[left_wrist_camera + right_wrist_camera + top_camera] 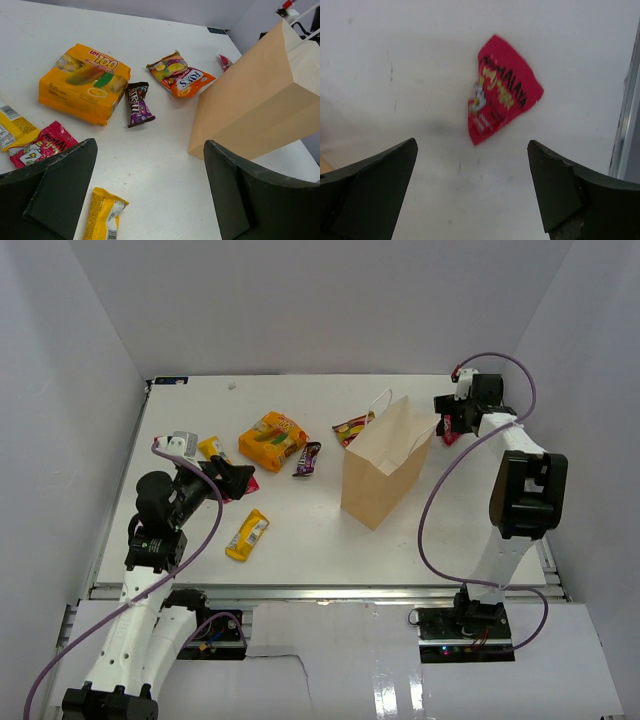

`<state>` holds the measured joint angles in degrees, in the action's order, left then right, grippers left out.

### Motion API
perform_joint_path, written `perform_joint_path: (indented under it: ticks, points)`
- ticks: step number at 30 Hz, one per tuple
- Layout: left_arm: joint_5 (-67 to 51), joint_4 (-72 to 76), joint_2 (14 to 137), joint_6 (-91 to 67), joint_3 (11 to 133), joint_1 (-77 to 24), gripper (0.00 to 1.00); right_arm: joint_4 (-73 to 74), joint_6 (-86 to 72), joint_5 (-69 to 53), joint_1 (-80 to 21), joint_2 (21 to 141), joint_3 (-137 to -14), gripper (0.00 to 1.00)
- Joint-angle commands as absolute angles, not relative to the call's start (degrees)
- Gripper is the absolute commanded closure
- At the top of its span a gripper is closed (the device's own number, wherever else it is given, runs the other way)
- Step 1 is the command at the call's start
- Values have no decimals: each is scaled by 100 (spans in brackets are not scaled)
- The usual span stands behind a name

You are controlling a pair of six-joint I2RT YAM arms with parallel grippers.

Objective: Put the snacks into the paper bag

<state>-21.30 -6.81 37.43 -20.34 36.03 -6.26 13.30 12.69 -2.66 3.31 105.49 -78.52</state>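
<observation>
1. left gripper [150, 170], its two dark fingers filling the bottom corners of the left wrist view, is spread wide and holds nothing, above the white table [165, 150].
2. at the bottom edge between those fingers lies a yellow wrapped bar [105, 220]. a red crinkled packet [40, 145] and a second yellow bar [12, 130] sit at the left edge.
3. higher up, a boxy orange-yellow pouch [85, 82] fills the upper left, with a small dark purple bar [137, 104] just to its right. orange-and-red foil packets [182, 77] lie in the upper centre, near the bag.
4. the tall brown kraft paper bag [385, 465] stands upright, centre-right in the top view, its white cord handles up. what is inside it cannot be told; every snack seen lies on the table outside it.
5. the right gripper [471, 165], at the upper right of the top view beyond the bag, is also spread wide and empty. a shiny red packet [500, 95] lies flat beneath it, in the upper centre of the right wrist view.
</observation>
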Motion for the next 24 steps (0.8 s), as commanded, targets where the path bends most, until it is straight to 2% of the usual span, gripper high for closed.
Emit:
perform_joint_path:
  ticks: [1, 5, 12, 13, 14, 19, 20, 24]
  points:
    - [-2276, -554, 3726, -1934, 3630, -615, 2, 1239, 835, -352, 334, 11438, -9082, 3]
    - [-2320, -545, 3805, -1925, 3639, -606, 2, 1967, 703, 553, 325, 12584, -10606, 0]
    - [-2461, -519, 3929, -1942, 3639, -589, 2, 2021, 668, 308, 334, 13227, -10934, 25]
    - [-2478, -519, 3929, -1942, 3639, -589, 2, 2021, 624, 264, 334, 13271, -10925, 26]
    - [-2479, -519, 3937, -1942, 3630, -589, 2, 2030, 598, 220, 343, 13280, -10864, 27]
    - [-2478, -519, 3964, -1942, 3630, -589, 2, 2004, 519, 88, 369, 13184, -10539, 44]
    - [-2479, -510, 3964, -1942, 3630, -589, 2, 2004, 501, 62, 387, 13123, -10451, 51]
    - [-2461, -519, 3973, -1934, 3621, -580, 2, 1995, 457, -175, 501, 12842, -10162, 65]
